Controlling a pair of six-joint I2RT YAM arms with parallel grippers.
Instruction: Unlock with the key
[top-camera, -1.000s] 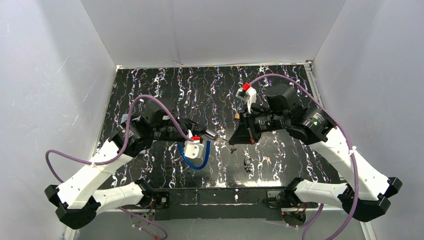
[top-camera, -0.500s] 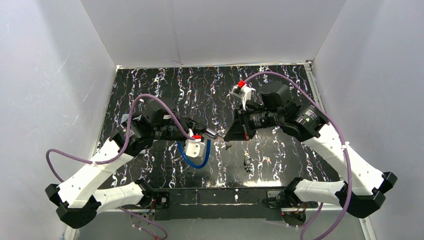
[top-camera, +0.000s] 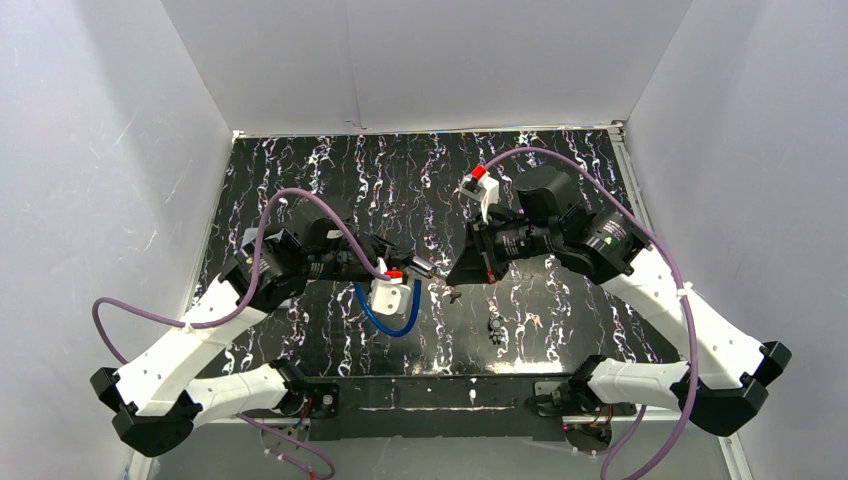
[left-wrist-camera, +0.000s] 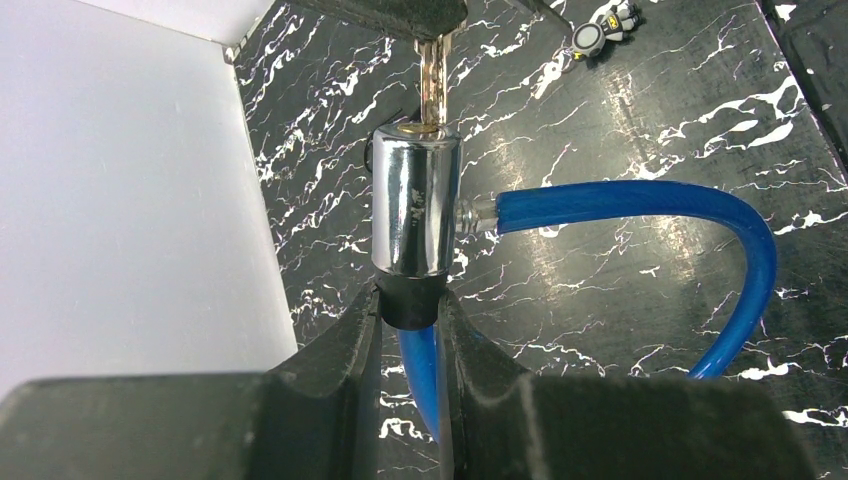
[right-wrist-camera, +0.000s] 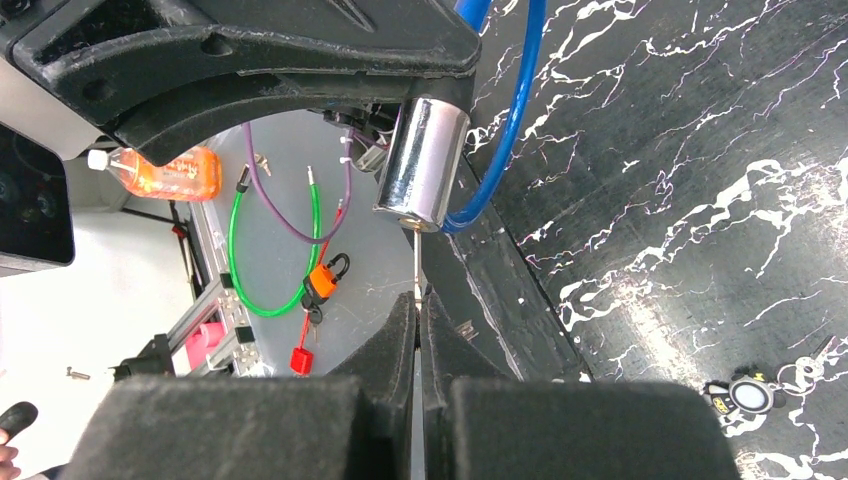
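The lock is a chrome cylinder (left-wrist-camera: 415, 205) with a blue cable (left-wrist-camera: 640, 200) looping from its side. My left gripper (left-wrist-camera: 410, 310) is shut on the cylinder's black end cap and holds it above the table. A brass key (left-wrist-camera: 432, 85) meets the keyhole on the cylinder's far face, its tip touching or just inside. My right gripper (right-wrist-camera: 417, 300) is shut on the key's head, directly in line with the cylinder (right-wrist-camera: 425, 165). From above, the two grippers face each other at mid-table, left gripper (top-camera: 415, 266) and right gripper (top-camera: 455, 280), with the cable loop (top-camera: 385, 320) hanging below.
A small bunch of spare keys with a round fob (top-camera: 495, 327) lies on the black marbled table (top-camera: 560, 180), between its middle and its near edge. White walls close in the left, back and right sides. An orange padlock (right-wrist-camera: 320, 280) lies off the table's near edge.
My right arm has moved left and brought the key from a gap away up to the cylinder's keyhole. The left arm and the lock have stayed put.
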